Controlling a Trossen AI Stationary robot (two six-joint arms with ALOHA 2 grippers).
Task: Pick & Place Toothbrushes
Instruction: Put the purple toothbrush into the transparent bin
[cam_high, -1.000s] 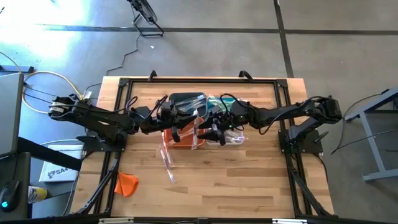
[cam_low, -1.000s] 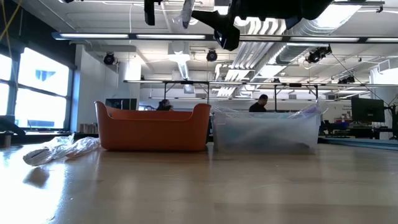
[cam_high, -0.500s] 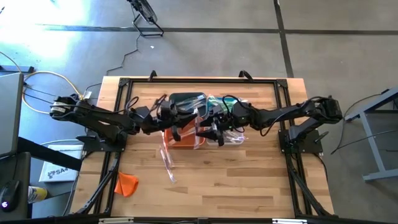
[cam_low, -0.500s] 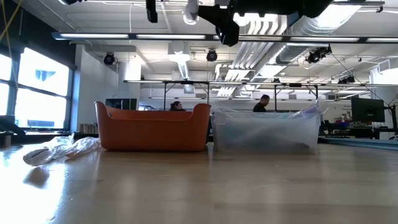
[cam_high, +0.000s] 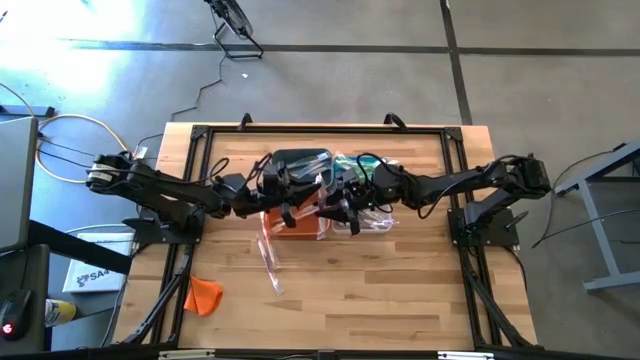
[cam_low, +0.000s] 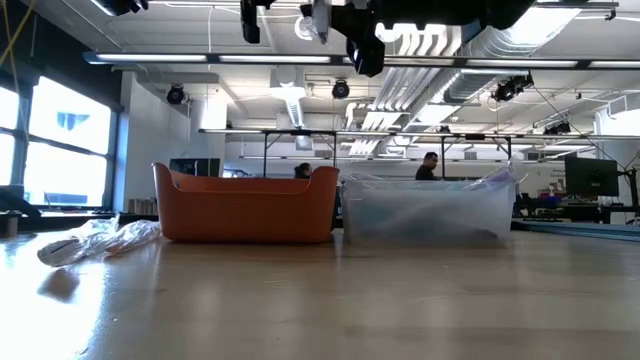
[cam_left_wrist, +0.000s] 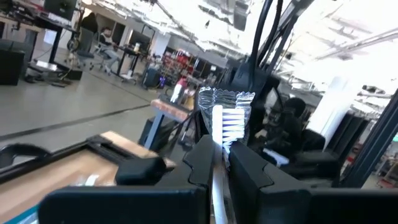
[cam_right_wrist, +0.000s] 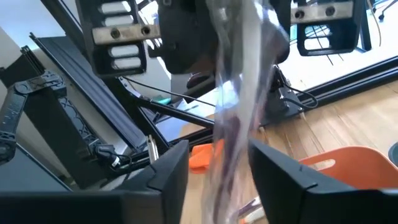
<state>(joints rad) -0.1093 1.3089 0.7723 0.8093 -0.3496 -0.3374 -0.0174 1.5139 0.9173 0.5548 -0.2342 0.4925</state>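
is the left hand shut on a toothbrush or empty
Shut on one: the left hand pinches a wrapped white toothbrush whose bristled head sticks up past the fingertips.

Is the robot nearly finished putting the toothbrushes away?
Not yet. Done: cannot tell, since what the orange bin and clear bin hold is hidden. In hand: the left gripper pinches one toothbrush in the air, and the right gripper has its open fingers around the wrapper. Left: one loose toothbrush lies on the table.
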